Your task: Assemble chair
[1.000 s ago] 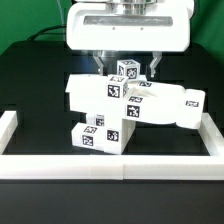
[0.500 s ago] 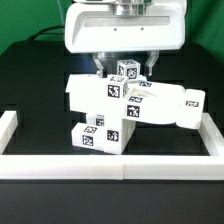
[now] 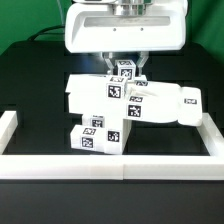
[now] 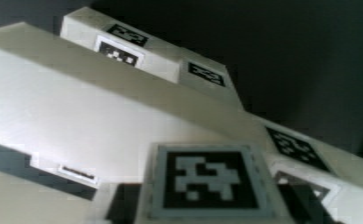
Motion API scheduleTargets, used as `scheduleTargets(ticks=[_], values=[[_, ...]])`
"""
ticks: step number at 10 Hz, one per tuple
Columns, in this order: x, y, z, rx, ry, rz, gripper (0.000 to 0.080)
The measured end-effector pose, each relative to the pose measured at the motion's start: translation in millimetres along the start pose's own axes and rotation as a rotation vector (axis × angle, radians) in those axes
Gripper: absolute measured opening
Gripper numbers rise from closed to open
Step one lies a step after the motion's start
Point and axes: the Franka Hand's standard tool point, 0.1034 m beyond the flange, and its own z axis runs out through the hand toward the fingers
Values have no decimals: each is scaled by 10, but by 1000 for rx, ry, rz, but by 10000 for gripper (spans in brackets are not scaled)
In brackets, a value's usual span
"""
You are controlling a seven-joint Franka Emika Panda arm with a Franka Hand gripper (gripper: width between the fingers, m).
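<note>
Claw clamped on tagged chair block, no readable writing.

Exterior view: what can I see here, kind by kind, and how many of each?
Robot fingers: 2
White chair, partly built, with tags: 1
White border wall: 1
Black table: 1
Total: 5

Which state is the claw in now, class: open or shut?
Shut on the tagged block. In the exterior view the claw has both fingers pressed against the block's sides, atop the chair.
</note>
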Motion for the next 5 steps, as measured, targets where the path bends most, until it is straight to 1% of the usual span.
scheduleTargets(ticks=[3,5], values=[[1,-7,1,2,0,263,268],[1,-7,1,2,0,348,269]])
